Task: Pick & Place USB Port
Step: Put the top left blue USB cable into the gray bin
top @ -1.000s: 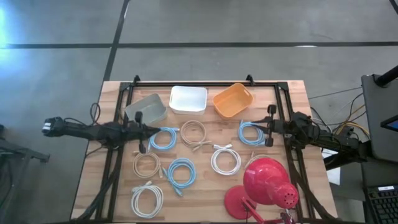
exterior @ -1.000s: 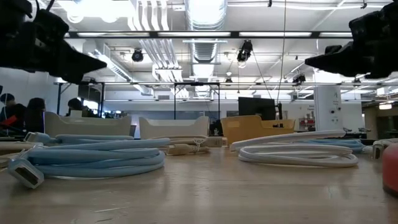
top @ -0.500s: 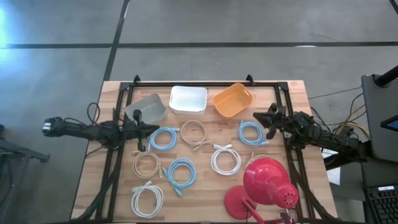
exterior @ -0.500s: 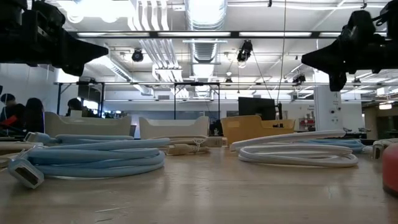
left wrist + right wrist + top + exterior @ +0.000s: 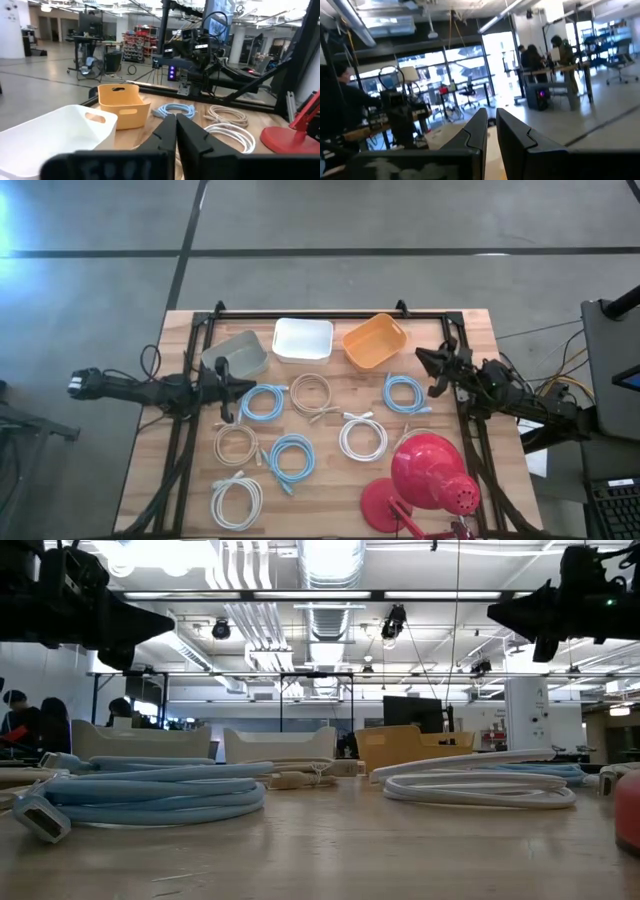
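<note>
Several coiled cables lie flat on the wooden table: light blue ones, beige ones and white ones. In the low view the nearest blue coil shows a plug end. My left gripper is shut and empty, held level above the table's left side, just left of a blue coil. My right gripper is shut and empty, raised above the right side beyond the right blue coil.
A grey bin, a white bin and an orange bin stand along the far edge. A red desk lamp stands at the near right. A black frame rims the table. People sit in the room behind.
My right gripper has gone up and toward the table's far edge, tipping its fingers upward away from the right blue coil. It stays shut and empty. The cables have not moved.
</note>
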You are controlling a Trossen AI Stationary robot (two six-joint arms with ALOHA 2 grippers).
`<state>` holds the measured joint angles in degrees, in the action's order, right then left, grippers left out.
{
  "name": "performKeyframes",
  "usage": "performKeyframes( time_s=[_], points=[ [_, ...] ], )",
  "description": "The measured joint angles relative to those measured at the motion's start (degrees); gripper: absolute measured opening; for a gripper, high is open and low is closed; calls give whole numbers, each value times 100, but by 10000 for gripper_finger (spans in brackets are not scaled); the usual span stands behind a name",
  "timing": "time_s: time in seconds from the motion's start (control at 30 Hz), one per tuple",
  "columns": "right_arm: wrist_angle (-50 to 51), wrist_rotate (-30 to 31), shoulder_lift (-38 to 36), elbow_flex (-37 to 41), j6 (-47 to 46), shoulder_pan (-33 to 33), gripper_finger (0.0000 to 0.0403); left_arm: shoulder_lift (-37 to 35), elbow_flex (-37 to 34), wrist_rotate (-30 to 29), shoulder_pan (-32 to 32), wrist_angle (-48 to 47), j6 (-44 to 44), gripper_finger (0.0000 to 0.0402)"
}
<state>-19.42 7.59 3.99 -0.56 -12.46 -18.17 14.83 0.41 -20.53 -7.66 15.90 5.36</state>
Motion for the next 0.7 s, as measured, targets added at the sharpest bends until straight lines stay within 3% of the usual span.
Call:
performKeyframes(
  time_s=[0.17, 0.37, 0.7],
  points=[
    [-495, -333, 287, 0, 154, 0, 38, 2, 33, -458, 0, -33, 219, 86],
    [-1283, -647, 981, 0, 195, 1, 51, 167, 437, -499, 4, -98, 91, 153],
    [-1442, -669, 2493, -592, 239, 2, 135, 1112, 1396, -427, 0, -1289, 372, 170]
  ],
)
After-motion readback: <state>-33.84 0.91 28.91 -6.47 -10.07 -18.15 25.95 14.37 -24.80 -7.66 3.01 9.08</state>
